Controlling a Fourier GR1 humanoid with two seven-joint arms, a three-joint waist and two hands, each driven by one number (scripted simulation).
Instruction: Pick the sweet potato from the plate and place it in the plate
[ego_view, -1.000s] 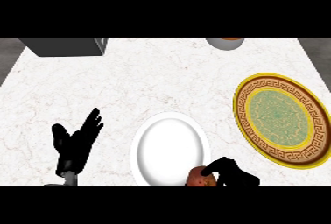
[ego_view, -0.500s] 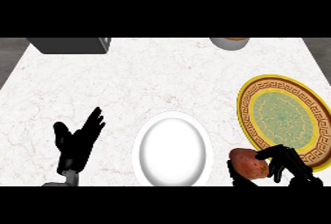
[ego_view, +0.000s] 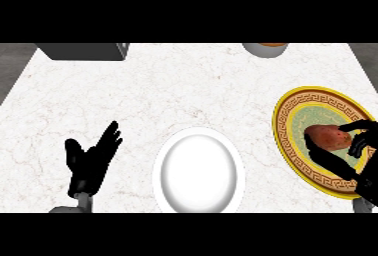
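We see the sweet potato (ego_view: 327, 137) at about three o'clock on the marble counter (ego_view: 184, 90), held over the green middle of the gold-rimmed patterned plate (ego_view: 295, 112). The right hand (ego_view: 354, 145) has its fingers and thumb curled round the sweet potato from the three o'clock side, and we cannot tell whether the potato touches the plate beneath it. The plain white plate (ego_view: 198, 170) lies at six o'clock with nothing on it. At about eight o'clock the left hand (ego_view: 90, 162) rests with its fingers straight and spread apart, touching nothing. At eleven o'clock we make out a dark grey box (ego_view: 85, 50) at the counter's far edge, and at one o'clock a grey bowl (ego_view: 266, 49) cut off by the frame. We find no brand, label or writing anywhere; the patterned plate carries only a key-shaped border and a fine scroll pattern in its middle.
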